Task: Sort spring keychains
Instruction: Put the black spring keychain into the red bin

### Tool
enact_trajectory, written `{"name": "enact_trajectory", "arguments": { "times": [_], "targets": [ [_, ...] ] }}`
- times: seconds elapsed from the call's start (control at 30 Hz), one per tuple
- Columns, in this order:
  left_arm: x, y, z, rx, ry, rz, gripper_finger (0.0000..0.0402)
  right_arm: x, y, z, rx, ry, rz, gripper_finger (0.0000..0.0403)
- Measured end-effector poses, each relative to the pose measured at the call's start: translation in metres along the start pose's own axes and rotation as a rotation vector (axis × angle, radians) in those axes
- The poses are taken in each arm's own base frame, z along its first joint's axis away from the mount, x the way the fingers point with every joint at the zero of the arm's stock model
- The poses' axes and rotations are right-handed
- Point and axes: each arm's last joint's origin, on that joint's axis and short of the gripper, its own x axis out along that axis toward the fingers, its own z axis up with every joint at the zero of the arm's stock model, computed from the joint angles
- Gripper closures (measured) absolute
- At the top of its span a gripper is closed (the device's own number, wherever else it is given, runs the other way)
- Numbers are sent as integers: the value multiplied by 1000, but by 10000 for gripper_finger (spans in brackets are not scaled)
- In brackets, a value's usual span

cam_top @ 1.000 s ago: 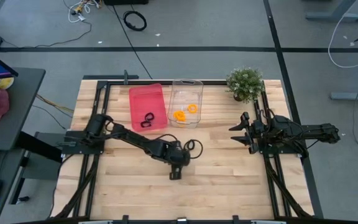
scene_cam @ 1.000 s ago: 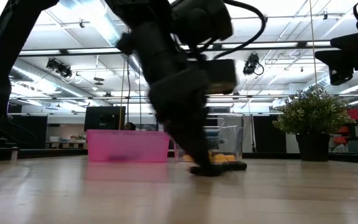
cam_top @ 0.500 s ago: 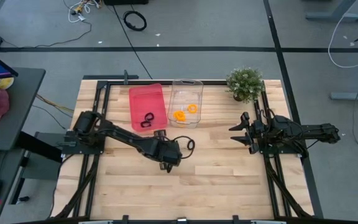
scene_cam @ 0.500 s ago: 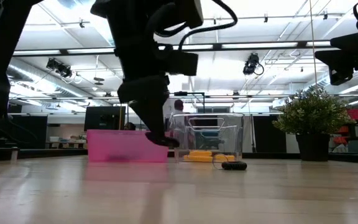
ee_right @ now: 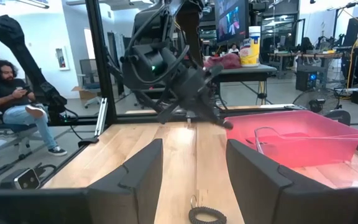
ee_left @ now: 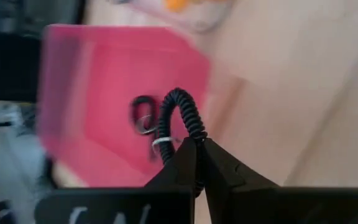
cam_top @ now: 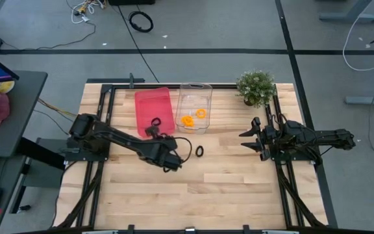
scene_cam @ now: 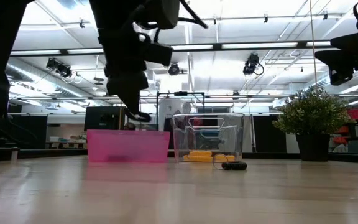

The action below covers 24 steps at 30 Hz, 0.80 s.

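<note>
open wood: wide bare table (cam_top: pixel 239 188) toward 6 o'clock
blocked: pink bin (cam_top: pixel 153 110), clear bin (cam_top: pixel 194 107), plant (cam_top: pixel 256 87) crowd 12 o'clock

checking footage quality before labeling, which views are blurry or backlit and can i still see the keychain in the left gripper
Left wrist view: the pink bin and table are smeared, but the black spring keychain pinched in the left gripper stays sharp. Low view: bright ceiling lights leave the left arm a dark silhouette. High view: evenly lit, and the black keychain on the table is clear.
</note>
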Motion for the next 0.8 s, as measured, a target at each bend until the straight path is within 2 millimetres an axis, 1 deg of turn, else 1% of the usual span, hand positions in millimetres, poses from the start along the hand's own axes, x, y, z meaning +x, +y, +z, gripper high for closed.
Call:
{"name": "enact_trajectory", "arguments": {
  "times": [0.2,0.53,0.63,0.8],
  "targets": [
    [0,13,-7,-5,31,133,389,0,0,0,0,0,0,223],
    [15,31,-1,-55,60,212,390,0,0,0,0,0,0,223],
    [18,35,1,-101,43,242,374,0,0,0,0,0,0,223],
    [20,38,3,-116,48,247,331,0,0,0,0,0,0,223]
  ]
}}
